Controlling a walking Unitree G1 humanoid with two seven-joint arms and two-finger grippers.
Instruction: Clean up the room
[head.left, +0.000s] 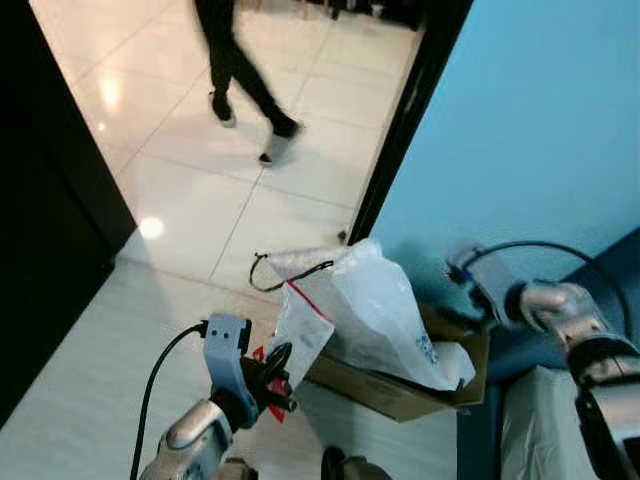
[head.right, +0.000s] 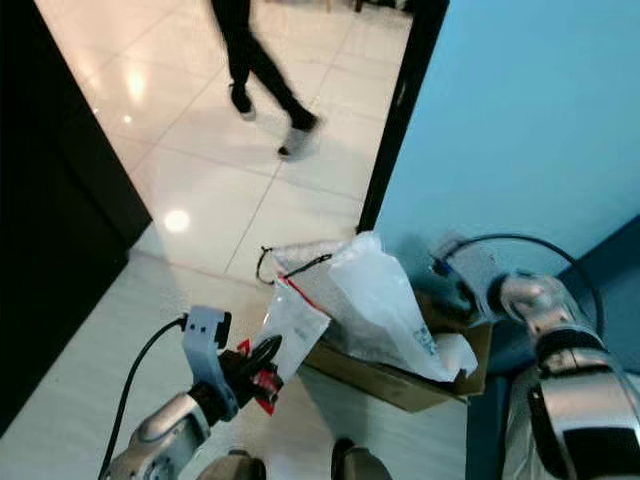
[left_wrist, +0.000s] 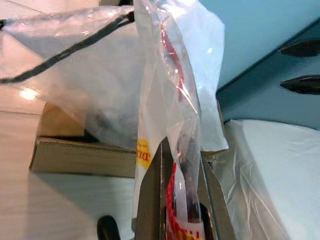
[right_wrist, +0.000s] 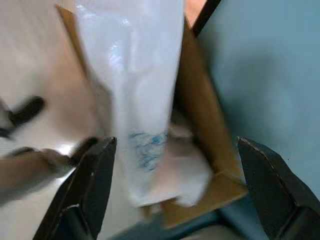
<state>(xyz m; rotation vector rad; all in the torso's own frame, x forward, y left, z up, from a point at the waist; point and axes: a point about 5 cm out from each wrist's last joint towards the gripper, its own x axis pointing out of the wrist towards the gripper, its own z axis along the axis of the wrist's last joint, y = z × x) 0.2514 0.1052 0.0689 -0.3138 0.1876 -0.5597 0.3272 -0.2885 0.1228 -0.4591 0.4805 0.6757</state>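
Left gripper (left_wrist: 175, 200) fingers pinch clear plastic bag (head.left: 300, 335) above floor, beside cardboard box (head.left: 400, 385). Right gripper (right_wrist: 175, 192) fingers spread wide over box. Eye views: person (head.left: 240, 75) walking beyond doorway.

Plastic bag (head.left: 375, 310) in cardboard box (head.left: 400, 390) (beside the wall (head.left: 530, 130)).

The left gripper (head.left: 275, 375) reaches forward toward one o'clock from its raised silver forearm, black fingers (left_wrist: 150, 200) clamped tight on thin clear plastic. At four o'clock, the right gripper (right_wrist: 175, 190) hangs bent inward, its fingers (right_wrist: 87, 185) spread wide apart.
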